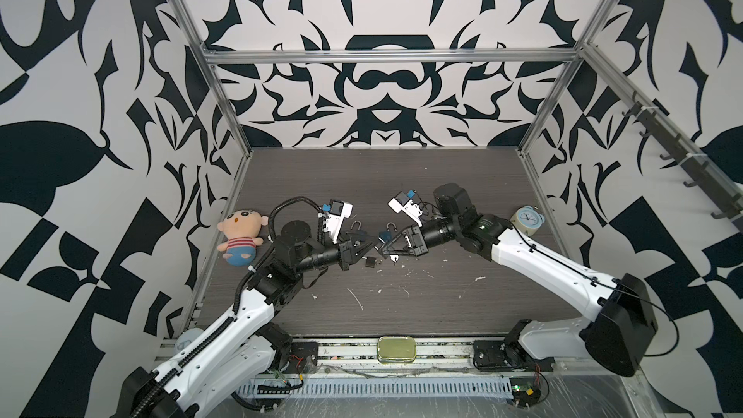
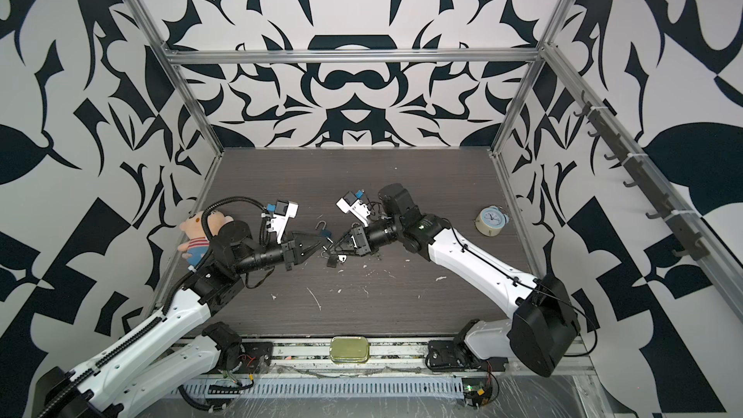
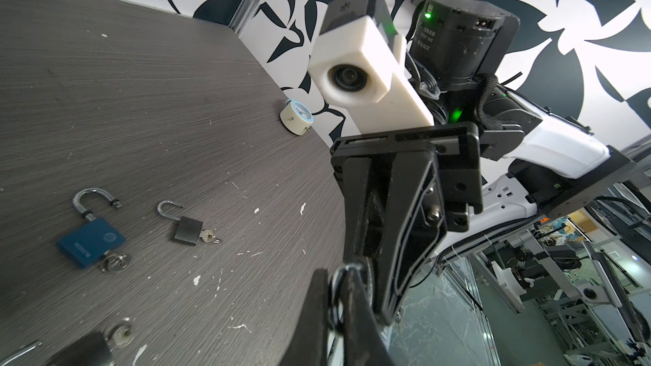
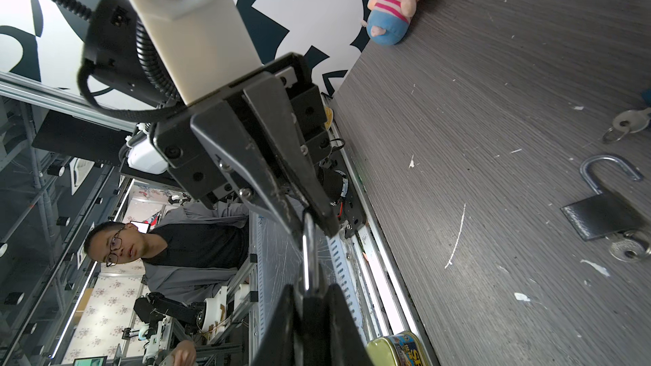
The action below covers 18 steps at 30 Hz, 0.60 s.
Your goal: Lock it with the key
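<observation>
My two grippers meet tip to tip over the middle of the table in both top views. A black padlock (image 4: 313, 308) is clamped by its body in my right gripper (image 4: 312, 292). Its silver shackle (image 4: 310, 251) reaches to my left gripper (image 3: 336, 276), which is shut on the shackle's bend. In a top view the left gripper (image 1: 373, 241) and right gripper (image 1: 382, 249) almost touch. The held padlock's key is hidden. On the table lie a blue padlock (image 3: 90, 241) and a small black padlock (image 3: 188, 230), both with open shackles and a key (image 3: 208, 236) in each.
Another open black padlock (image 4: 602, 216) with a key lies on the table just below the grippers. A plush doll (image 1: 241, 237) sits at the left wall. A small alarm clock (image 1: 528, 221) is at the right wall, and a yellow tin (image 1: 396, 349) rests on the front rail.
</observation>
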Each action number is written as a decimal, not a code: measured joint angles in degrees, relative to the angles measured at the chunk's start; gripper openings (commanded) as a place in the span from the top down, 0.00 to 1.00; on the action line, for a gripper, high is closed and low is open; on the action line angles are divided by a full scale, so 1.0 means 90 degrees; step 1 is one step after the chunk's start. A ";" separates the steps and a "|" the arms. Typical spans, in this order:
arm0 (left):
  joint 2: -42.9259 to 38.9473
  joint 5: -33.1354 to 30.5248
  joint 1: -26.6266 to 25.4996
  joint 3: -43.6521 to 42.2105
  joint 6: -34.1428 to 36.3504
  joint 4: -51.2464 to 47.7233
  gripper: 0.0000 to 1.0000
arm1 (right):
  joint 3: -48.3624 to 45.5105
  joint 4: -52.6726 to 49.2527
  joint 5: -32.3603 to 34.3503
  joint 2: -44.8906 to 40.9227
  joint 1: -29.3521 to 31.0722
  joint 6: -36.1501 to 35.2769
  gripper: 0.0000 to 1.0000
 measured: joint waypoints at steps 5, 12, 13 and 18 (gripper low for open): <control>-0.0010 -0.0299 -0.0121 -0.0080 -0.0053 -0.0007 1.00 | 0.0000 -0.0005 -0.0036 0.0129 -0.0024 0.0000 1.00; -0.0010 -0.0622 -0.0260 -0.0100 -0.0151 -0.0017 1.00 | 0.0000 0.0041 -0.0100 0.0206 -0.0087 0.0000 1.00; -0.0010 -0.0658 -0.0274 -0.0112 -0.0160 0.0002 1.00 | 0.0000 0.0046 -0.0102 0.0214 -0.0090 0.0000 1.00; -0.0019 -0.0855 -0.0374 -0.0265 -0.0248 0.0109 1.00 | 0.0002 0.0104 -0.0143 0.0376 -0.0114 0.0000 1.00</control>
